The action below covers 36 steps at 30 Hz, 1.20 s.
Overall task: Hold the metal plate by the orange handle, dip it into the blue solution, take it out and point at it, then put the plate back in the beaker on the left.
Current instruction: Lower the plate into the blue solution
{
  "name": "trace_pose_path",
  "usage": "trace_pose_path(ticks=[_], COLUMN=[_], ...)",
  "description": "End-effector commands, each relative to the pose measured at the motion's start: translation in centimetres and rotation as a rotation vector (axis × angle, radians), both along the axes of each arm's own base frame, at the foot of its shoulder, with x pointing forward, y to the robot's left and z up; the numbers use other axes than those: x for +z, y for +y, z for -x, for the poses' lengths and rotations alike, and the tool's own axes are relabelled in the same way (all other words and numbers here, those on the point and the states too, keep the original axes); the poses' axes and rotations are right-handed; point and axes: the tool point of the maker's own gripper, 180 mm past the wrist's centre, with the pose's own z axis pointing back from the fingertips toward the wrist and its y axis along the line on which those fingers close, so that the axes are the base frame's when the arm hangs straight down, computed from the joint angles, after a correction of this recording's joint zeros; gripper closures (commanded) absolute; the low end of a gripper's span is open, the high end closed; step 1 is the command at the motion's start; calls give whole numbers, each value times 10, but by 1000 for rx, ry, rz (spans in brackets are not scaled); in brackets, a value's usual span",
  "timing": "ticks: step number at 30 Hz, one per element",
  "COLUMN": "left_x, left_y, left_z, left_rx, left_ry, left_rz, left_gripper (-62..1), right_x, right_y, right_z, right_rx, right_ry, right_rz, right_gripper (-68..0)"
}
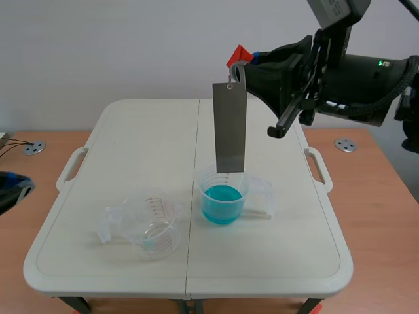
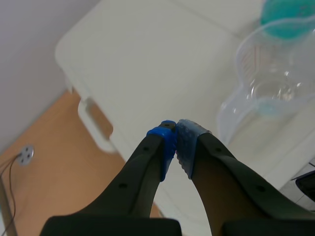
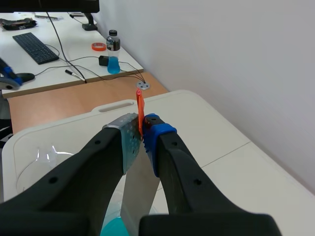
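Right gripper (image 3: 143, 133) clamps the orange handle (image 3: 140, 105) — metal plate (image 1: 229, 127) hanging over blue solution (image 1: 221, 195) — left gripper (image 2: 176, 135) closed, empty.

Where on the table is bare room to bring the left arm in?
Bare: the far half of the table behind both beakers, and its near right corner beside the blue beaker. Crowded: the front middle, where the left beaker and blue beaker sit close, with the plate hanging above the blue one.

Metal plate (image 1: 229, 127) above blue solution (image 1: 222, 196)
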Motion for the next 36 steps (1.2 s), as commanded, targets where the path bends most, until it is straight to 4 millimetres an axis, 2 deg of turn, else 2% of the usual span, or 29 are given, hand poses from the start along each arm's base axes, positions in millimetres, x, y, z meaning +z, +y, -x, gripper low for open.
trace_pose_path(ticks=[1, 10, 15, 19, 27, 36], left_x=[-14, -87, -116, -133, -164, -178], left_y=[6, 56, 74, 65, 32, 14], left_z=[13, 100, 137, 163, 211, 234], left_rx=[36, 188, 302, 335, 311, 277], left_ry=[38, 306, 405, 478, 604, 650], left_rz=[3, -89, -74, -26, -28, -73], left_gripper=[-15, -15, -15, -15, -15, -15], right_x=[10, -23, -40, -52, -74, -86], right_y=[-1, -1, 1, 3, 7, 10], right_z=[-5, -16, -19, -20, -20, -17], right_rx=[-7, -51, -67, -72, -74, -64], right_ry=[-27, 38, 66, 88, 139, 152], right_rz=[-25, -14, -15, -17, -1, 32], right_gripper=[-13, -13, -13, -13, -13, -13])
